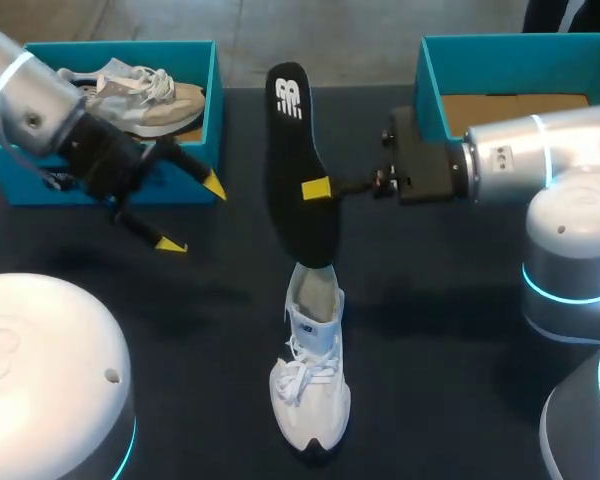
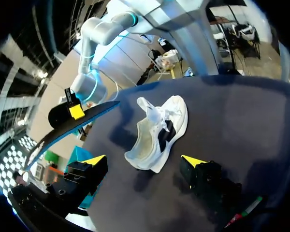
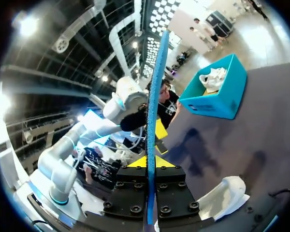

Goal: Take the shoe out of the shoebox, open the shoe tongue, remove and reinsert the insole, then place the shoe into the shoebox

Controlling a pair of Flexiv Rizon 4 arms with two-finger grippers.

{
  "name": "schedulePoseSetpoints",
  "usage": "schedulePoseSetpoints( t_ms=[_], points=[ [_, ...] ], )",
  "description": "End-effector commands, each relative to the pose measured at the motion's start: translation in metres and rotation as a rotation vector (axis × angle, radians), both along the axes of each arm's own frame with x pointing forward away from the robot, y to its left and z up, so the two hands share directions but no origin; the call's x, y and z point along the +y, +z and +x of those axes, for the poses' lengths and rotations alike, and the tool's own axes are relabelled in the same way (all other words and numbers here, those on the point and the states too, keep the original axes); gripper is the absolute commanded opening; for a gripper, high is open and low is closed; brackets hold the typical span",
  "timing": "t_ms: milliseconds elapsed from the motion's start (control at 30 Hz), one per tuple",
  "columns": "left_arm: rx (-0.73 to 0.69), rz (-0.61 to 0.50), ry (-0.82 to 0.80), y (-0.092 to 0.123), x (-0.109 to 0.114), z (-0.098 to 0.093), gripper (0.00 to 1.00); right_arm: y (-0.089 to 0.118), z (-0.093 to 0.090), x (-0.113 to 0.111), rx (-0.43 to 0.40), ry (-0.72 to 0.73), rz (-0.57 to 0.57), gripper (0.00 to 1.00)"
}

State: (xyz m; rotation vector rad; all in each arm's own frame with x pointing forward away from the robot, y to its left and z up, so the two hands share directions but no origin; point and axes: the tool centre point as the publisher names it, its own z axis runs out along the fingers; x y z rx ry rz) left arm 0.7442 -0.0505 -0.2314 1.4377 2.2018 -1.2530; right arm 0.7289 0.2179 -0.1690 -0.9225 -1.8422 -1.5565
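Head view is showing the white shoe (image 1: 310, 385) sitting unboxed at lower centre, its black insole (image 1: 300, 170) already out and hanging just above it, pinched by the right gripper (image 1: 318, 188), while the left gripper (image 1: 192, 215) is hovering spread wide and empty at left, leaving reinsertion and boxing

Your right pincer (image 3: 150, 163) clamps the insole (image 3: 154, 96) edge-on. The white shoe (image 3: 224, 195) lies on the worktop (image 3: 261, 125) just beside it. The shoebox (image 3: 217, 99) sits well ahead, holding a second shoe (image 3: 212, 77).
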Motion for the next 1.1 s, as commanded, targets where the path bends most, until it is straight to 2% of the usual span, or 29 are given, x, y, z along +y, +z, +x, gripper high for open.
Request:
schedulePoseSetpoints(
  t_ms=[33,200,300,367,433,867,1000,1100],
  points=[
    [-0.006,0.132,0.135,-0.002,-0.01,-0.02,1.0,-0.005,-0.004,-0.021,-0.023,-0.008,0.002,0.0],
    [0.082,0.263,0.251,-0.017,-0.016,-0.023,1.0,-0.013,0.004,-0.031,-0.071,-0.072,-0.031,0.0],
    [0.142,0.289,0.303,-0.024,-0.017,-0.025,1.0,-0.019,0.007,-0.031,-0.108,-0.086,-0.009,0.0],
    [0.172,0.29,0.332,-0.03,-0.015,-0.026,1.0,-0.023,0.008,-0.029,-0.128,-0.082,0.009,0.0],
    [0.211,0.269,0.367,-0.036,-0.013,-0.025,1.0,-0.028,0.008,-0.028,-0.125,-0.095,-0.025,0.0],
    [0.211,0.269,0.367,-0.036,-0.013,-0.025,1.0,-0.03,0.008,-0.027,-0.121,-0.119,-0.049,0.0],
    [0.324,0.273,0.4,-0.05,-0.022,-0.019,1.0,-0.039,0.019,-0.016,-0.175,-0.055,-0.042,0.0],
    [0.371,0.333,0.451,-0.064,-0.025,-0.013,1.0,-0.05,0.028,-0.013,-0.193,-0.05,-0.02,0.0]
  ],
)
